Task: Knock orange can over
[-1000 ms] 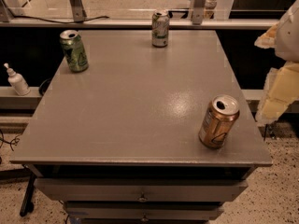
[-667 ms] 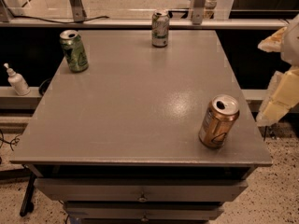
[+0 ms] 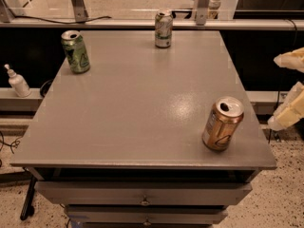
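Grey bench (image 3: 142, 103) holds the orange can (image 3: 222, 125) upright at its near right corner. Right of it, off the edge, the tool (image 3: 275, 91) hovers spread, empty.

Right edge cuts your gripper (image 3: 275, 91): only two pale fingers show, spread apart, off the table's right side. Lettering on the orange can (image 3: 222, 129) too blurred to read. Bottom edge cuts the drawers (image 3: 142, 194).

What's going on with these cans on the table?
A robot is meant to knock over the orange can. It stands upright near the front right corner of the table. The end effector hovers off the table's right edge, open, not touching it. A green can and a pale can stand at the back.
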{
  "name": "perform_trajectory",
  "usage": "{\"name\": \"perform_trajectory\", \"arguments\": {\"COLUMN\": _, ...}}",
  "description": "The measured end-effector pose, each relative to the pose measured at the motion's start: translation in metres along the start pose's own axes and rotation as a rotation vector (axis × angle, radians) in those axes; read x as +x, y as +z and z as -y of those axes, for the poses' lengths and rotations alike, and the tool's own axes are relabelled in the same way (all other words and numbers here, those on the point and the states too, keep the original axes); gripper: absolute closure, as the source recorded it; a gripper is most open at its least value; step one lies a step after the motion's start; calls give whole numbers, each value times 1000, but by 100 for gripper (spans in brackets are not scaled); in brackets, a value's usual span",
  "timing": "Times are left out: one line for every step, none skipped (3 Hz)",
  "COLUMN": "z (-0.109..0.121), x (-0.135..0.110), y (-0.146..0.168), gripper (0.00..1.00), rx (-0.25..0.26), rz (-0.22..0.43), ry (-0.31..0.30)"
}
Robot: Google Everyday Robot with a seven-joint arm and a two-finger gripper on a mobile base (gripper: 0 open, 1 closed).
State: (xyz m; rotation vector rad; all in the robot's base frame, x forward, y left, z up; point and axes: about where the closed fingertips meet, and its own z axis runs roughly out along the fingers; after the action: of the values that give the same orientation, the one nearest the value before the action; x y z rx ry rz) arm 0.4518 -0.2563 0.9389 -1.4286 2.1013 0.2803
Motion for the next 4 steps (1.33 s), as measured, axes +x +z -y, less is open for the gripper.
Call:
{"name": "perform_trajectory", "arguments": {"z": -3, "x": 11, "y": 17, "gripper": 0, "rx": -54, "rz": 163, "ry": 45}}
{"name": "perform_trajectory", "arguments": {"z": -13, "x": 8, "y": 38, "gripper": 0, "rx": -98, "rz": 326, "ry": 30}}
{"name": "perform_trajectory", "arguments": {"z": -23, "x": 1, "y": 62, "gripper": 0, "rx": -136, "rz": 469, "ry": -17}}
{"name": "perform_trajectory", "arguments": {"z": -32, "x": -15, "y": 79, "gripper": 0, "rx": -162, "rz": 576, "ry": -58}}
